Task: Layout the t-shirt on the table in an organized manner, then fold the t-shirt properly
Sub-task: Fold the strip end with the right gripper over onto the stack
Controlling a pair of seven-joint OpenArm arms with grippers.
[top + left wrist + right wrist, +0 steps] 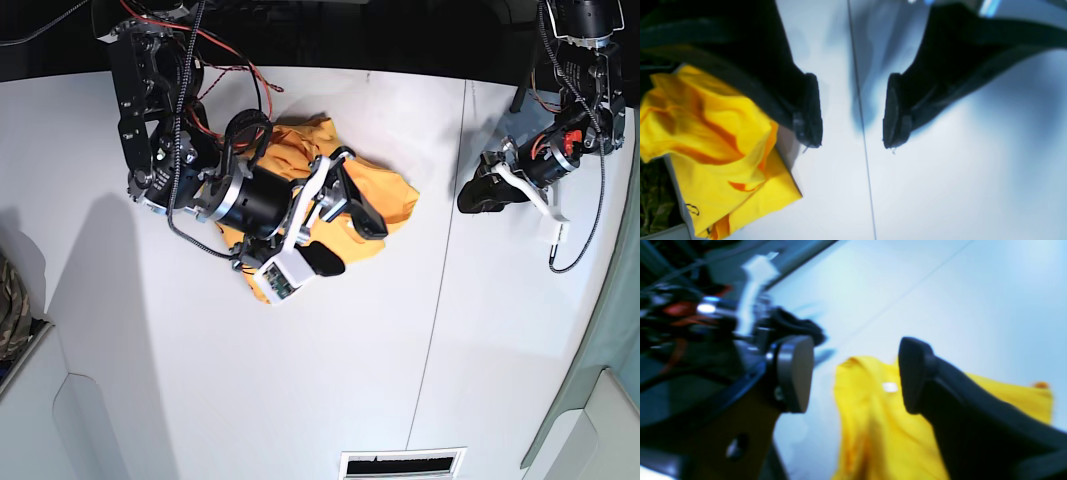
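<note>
White table (330, 380), dark seam; crumpled t-shirt (385, 195) left of it under spread right gripper (345, 235); left gripper (853, 111) spread, empty.

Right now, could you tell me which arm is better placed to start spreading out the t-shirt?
The right arm, probably. Its claw is open directly over the crumpled t-shirt. The left claw hangs open over bare table, across the seam, away from the shirt.

No legible text on anything
</note>
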